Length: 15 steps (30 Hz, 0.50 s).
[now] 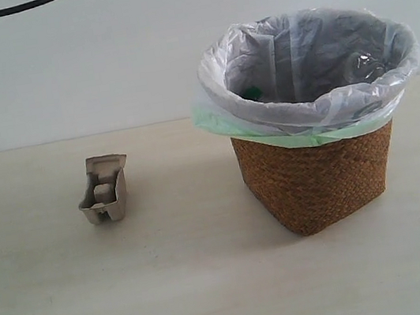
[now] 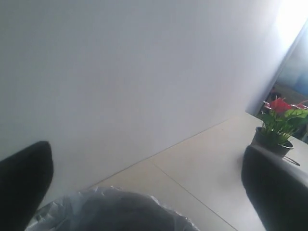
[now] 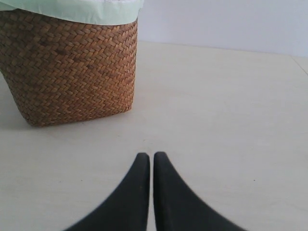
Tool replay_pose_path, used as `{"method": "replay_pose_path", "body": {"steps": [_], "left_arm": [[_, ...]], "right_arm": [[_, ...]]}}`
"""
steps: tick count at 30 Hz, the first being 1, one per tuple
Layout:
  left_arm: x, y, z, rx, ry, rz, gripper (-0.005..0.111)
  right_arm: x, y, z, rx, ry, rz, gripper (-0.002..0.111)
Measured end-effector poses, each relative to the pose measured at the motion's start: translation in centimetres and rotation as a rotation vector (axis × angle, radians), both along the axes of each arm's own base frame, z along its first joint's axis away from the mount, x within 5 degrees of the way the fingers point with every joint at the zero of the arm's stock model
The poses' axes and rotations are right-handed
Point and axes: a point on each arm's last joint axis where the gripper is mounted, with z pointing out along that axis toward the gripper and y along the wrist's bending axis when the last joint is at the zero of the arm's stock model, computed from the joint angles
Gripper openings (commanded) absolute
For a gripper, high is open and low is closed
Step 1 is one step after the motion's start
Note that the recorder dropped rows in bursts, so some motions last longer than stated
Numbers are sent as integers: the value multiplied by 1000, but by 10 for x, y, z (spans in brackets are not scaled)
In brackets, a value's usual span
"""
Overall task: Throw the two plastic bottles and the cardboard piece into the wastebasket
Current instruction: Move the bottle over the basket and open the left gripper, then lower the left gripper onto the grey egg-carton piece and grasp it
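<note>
Seemingly only the cardboard piece (image 1: 105,190) is left out: it lies on the worktop (image 1: 214,285) well apart from the wastebasket (image 1: 317,180), off to the basket's left in the exterior view, open side up. The two plastic bottles are nowhere on the worktop. A green fleck (image 1: 253,93) and a clear glint (image 1: 363,65) inside the wastebasket's liner (image 1: 307,114) may be them, though that cannot be told for sure.

The left tool (image 2: 144,163) is spread wide and empty, looking across the wastebasket's bag rim (image 2: 110,209) toward a potted plant (image 2: 278,122) beyond it. The right tool (image 3: 151,156) is pressed closed on nothing, raised over the worktop well short of the wastebasket's woven wall (image 3: 72,72).

Risks from here, as a judgement:
- The cardboard is light and thin-walled, so a pinch on one raised side could crush it or let it swing and drop short of the wastebasket.
- A descent that lands off-centre could shove it farther from the wastebasket instead of catching it.
- The loose liner overhangs the wastebasket's rim, so a low carry could snag it, or the piece could lodge on the fold.
- The right tool could nudge the wastebasket if it swings in toward it.
</note>
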Motion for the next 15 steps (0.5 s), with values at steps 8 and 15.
{"method": "replay_pose_path", "body": {"steps": [8, 15], "left_arm": [[-13, 15, 20, 155, -115, 53, 105], [-9, 42, 6, 456, -19, 148, 105]], "right_arm": [[0, 0, 0, 0, 0, 0, 0], [0, 0, 0, 0, 0, 0, 0]]}}
